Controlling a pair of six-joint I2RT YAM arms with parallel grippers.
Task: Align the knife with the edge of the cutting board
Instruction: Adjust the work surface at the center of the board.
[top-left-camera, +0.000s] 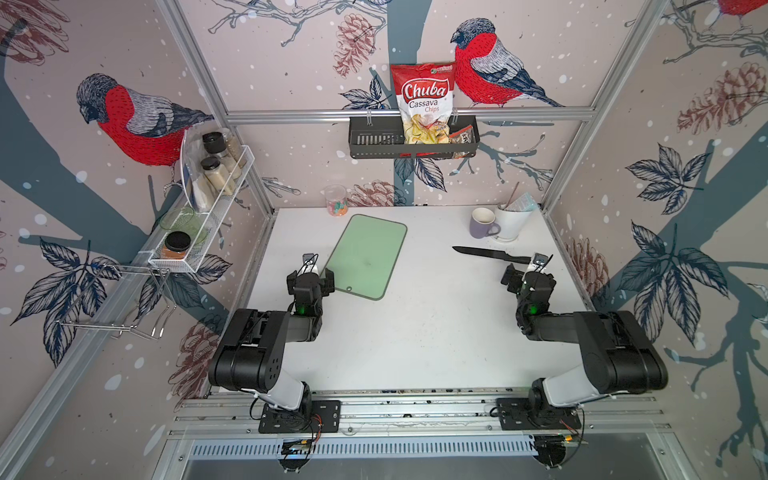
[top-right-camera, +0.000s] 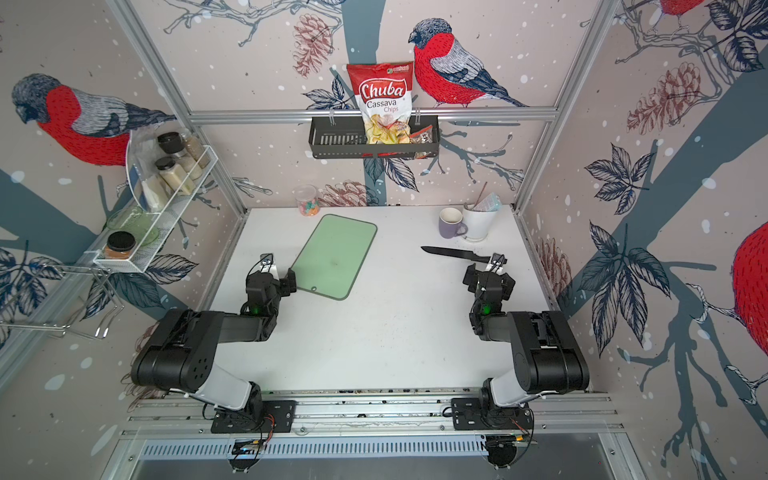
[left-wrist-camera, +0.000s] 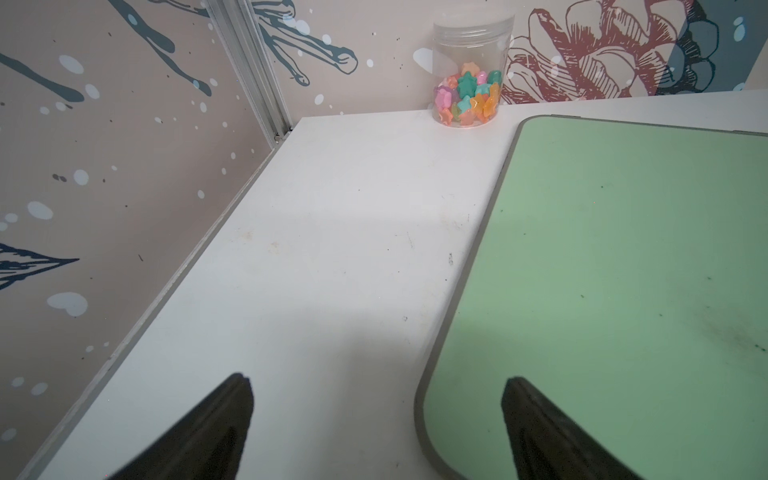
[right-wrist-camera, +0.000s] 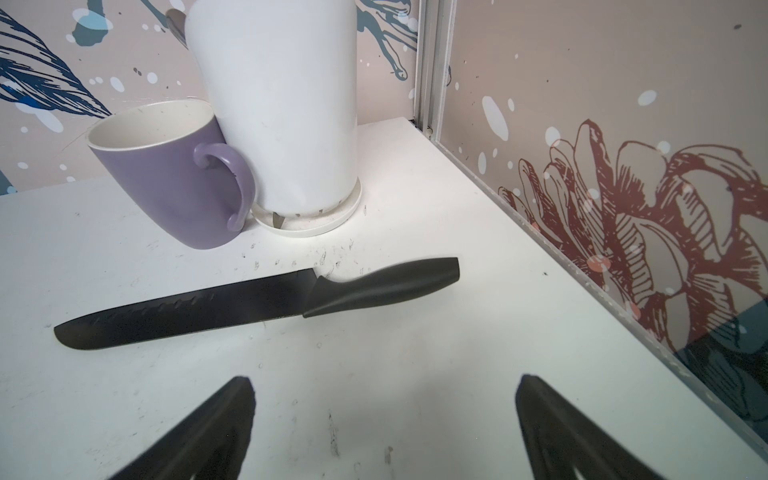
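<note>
The pale-green cutting board (top-left-camera: 365, 255) (top-right-camera: 334, 255) lies flat and slanted on the white table, left of centre, its hole end nearest the arms. The all-black knife (top-left-camera: 490, 254) (top-right-camera: 455, 254) lies on the table far to the right of the board, tip pointing towards it. My left gripper (top-left-camera: 311, 274) (left-wrist-camera: 376, 382) is open at the board's near left corner, one finger over the board (left-wrist-camera: 623, 270), the other over bare table. My right gripper (top-left-camera: 528, 276) (right-wrist-camera: 384, 382) is open and empty just short of the knife (right-wrist-camera: 257, 303), near its handle.
A purple mug (top-left-camera: 482, 222) (right-wrist-camera: 174, 183) and a white utensil holder (top-left-camera: 509, 222) (right-wrist-camera: 282, 108) stand just behind the knife. A clear jar of coloured pieces (top-left-camera: 336, 200) (left-wrist-camera: 469, 79) stands behind the board. Walls close off both sides and the back of the table.
</note>
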